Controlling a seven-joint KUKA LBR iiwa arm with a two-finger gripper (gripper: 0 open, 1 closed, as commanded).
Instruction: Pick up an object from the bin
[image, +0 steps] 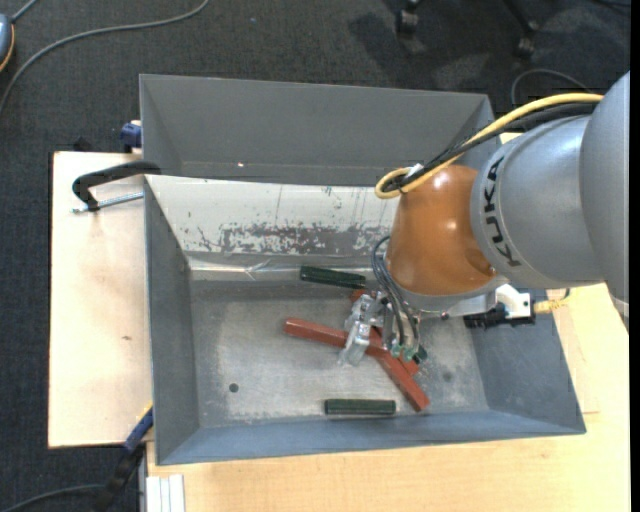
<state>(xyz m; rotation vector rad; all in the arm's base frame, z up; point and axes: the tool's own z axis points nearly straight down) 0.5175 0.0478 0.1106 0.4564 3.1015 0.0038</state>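
A dark speck sits on the floor of the bin, down and left of the gripper. A red stick runs in from the gripper's left and passes under its tip. Just above the gripper lies a dark green stick, and below it a dark bar. The gripper hangs low over the red stick, seemingly touching it; whether its jaws are apart or together cannot be told. A second red stick slants away to the gripper's lower right.

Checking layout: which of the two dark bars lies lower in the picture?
The dark bar under the gripper, by the near wall; the other bar sits by the back wall.
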